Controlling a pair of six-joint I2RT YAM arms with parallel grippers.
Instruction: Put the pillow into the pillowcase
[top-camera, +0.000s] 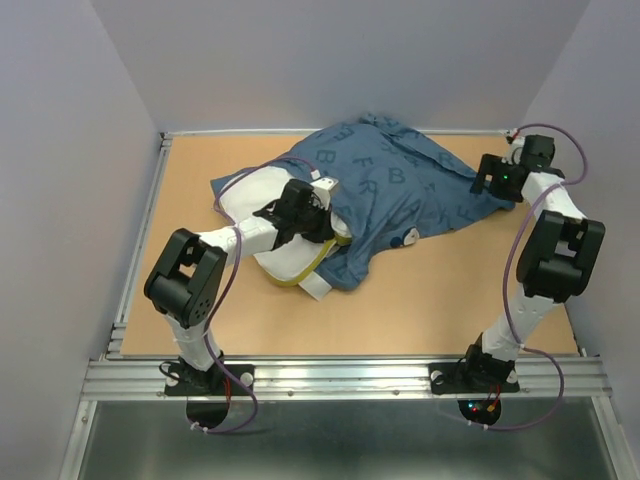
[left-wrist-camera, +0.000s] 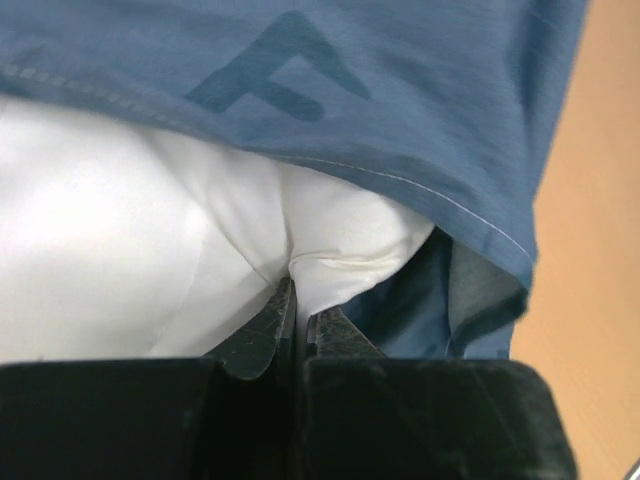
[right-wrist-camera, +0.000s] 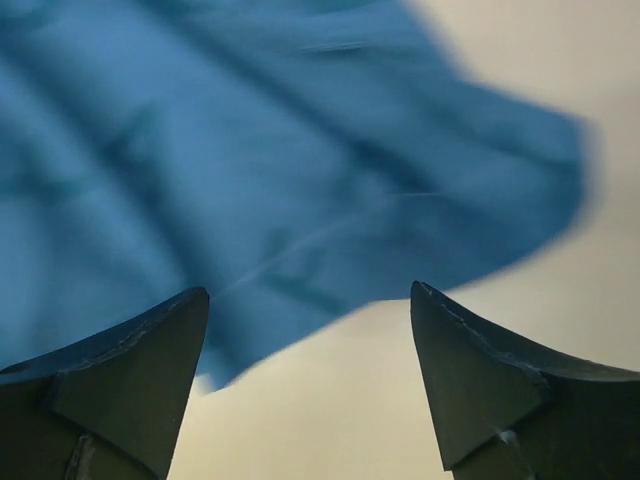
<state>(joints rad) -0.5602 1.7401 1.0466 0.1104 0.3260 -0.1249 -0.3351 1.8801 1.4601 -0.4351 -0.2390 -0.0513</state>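
Observation:
The white pillow lies left of centre, its yellow-green band at the near edge. Its right part is under the blue lettered pillowcase, which spreads toward the back right. My left gripper rests at the pillowcase's opening. In the left wrist view it is shut on a fold of the pillow, with the pillowcase hem draped just above. My right gripper is at the pillowcase's right edge. In the right wrist view it is open and empty, just short of the blurred pillowcase.
The wooden table is bounded by white walls on three sides and a metal rail at the near edge. A small white tag shows on the pillowcase's near hem.

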